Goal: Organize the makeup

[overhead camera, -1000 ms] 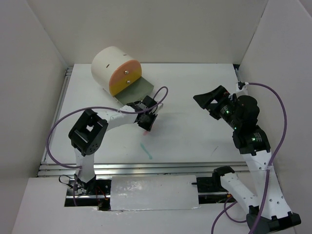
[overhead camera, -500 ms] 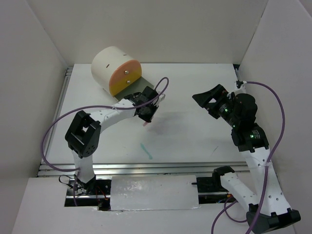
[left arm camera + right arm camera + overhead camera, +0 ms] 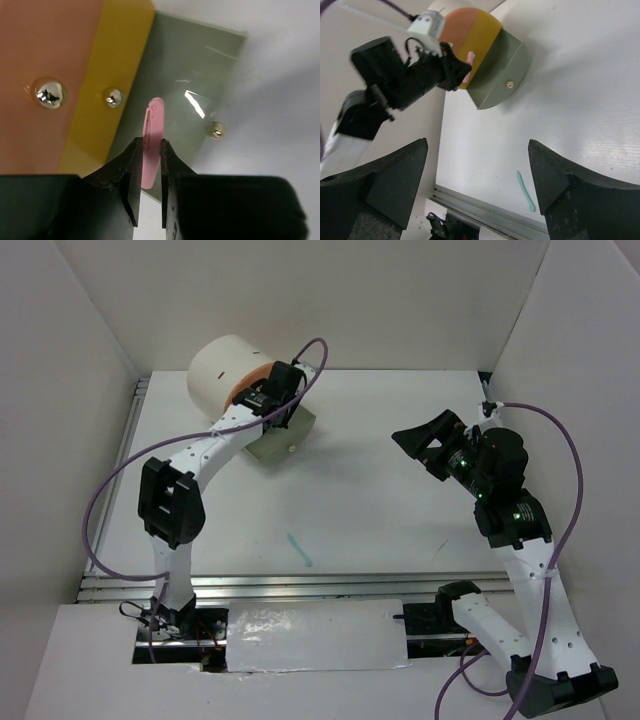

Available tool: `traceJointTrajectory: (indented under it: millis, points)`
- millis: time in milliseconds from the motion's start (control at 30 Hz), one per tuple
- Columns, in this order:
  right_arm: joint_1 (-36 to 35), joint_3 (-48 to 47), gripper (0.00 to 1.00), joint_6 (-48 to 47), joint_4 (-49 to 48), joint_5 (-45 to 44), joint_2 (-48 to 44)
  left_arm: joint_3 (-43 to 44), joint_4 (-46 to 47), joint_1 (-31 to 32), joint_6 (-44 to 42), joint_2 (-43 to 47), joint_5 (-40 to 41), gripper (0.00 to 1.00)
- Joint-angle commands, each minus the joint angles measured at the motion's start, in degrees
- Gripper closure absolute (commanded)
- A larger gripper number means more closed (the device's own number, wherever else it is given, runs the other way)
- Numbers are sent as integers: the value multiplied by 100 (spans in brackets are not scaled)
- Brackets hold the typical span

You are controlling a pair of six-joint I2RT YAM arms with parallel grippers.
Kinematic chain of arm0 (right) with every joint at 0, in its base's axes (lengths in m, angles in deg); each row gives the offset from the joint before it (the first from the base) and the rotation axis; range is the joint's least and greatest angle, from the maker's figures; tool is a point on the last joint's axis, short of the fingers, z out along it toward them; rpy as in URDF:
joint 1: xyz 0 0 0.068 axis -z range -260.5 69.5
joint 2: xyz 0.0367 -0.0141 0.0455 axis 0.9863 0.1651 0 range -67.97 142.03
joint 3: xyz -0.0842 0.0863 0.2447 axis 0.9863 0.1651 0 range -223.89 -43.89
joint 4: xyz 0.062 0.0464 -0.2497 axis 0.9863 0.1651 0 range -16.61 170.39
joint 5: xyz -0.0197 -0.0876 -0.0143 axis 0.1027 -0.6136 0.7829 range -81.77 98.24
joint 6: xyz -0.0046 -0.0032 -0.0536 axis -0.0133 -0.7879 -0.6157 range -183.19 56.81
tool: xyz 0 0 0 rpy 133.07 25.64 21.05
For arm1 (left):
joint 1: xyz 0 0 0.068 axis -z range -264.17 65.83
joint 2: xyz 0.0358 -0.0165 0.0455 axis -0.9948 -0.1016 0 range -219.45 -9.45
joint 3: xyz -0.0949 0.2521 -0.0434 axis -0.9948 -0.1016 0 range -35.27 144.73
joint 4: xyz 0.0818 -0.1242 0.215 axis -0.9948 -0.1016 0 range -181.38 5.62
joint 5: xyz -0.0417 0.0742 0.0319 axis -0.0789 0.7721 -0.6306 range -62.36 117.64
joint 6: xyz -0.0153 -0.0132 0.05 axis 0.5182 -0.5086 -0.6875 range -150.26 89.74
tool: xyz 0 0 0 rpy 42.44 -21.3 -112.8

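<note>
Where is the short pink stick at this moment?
In the left wrist view, the left gripper pinches the pink stick over the grey-green drawer of the cream cylindrical box, at the table's far left.

table [image 3: 380,500]: white, matte | walls [image 3: 300,300]: plain white panels on three sides | near edge: aluminium rail [image 3: 300,586]

Overhead wide; both wrist views share box [image 3: 60,60], left closest.

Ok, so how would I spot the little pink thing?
Find the big cream round box at the far left of the table, with orange, yellow and grey-green layers fanned out in front. The left arm's black jaws pinch a short pink stick there. It's the only stick held up; the teal stick lies flat.
</note>
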Motion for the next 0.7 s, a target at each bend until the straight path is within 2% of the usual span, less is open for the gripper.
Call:
traceJointTrajectory:
  millis: [0, 33, 100, 133, 200, 233, 267, 367, 500, 567, 600, 633, 667]
  points:
    - [-119, -380, 11, -79, -129, 89, -36, 313, 135, -311, -320, -402, 189, 86]
    - [-136, -407, 11, -80, -103, 115, -27, 488, 40, -382, -259, -507, 100, 67]
    - [-136, -451, 11, -80, -50, 151, -45, 568, -31, -496, -153, -543, -85, 47]
    - [-145, -477, 11, -88, -23, 125, -62, 516, -14, -505, -127, -465, -199, 32]
    - [-145, -486, 11, -123, 38, 90, -97, 437, 47, -514, -48, -342, -349, 21]
    - [-145, -486, 11, -141, 64, 72, -115, 385, 65, -506, 5, -202, -471, 8]
    - [-145, -469, 11, -150, 73, 54, -141, 358, 22, -497, 58, -122, -586, 1]
    - [-145, -381, 11, -124, 30, 80, -185, 217, -57, -436, 382, 256, -605, 1]
    - [-137, -188, 11, -176, -32, 37, -247, -203, -1233, -120, 2515, 836, -341, 0]
    - [-137, -108, 10, -263, 46, 63, -203, -984, -1577, 178, 3341, 1327, -148, 1]
    - [-154, -91, 10, -290, 91, 141, -177, -1631, -1770, 563, 4172, 1747, 79, 1]
    - [-145, -73, 10, -343, 143, 168, -150, -1959, -1859, 749, 4641, 1968, 160, 1]
    - [-145, -47, 9, -334, 213, 177, -124, -2224, -1938, 951, 5603, 2179, 213, 1]
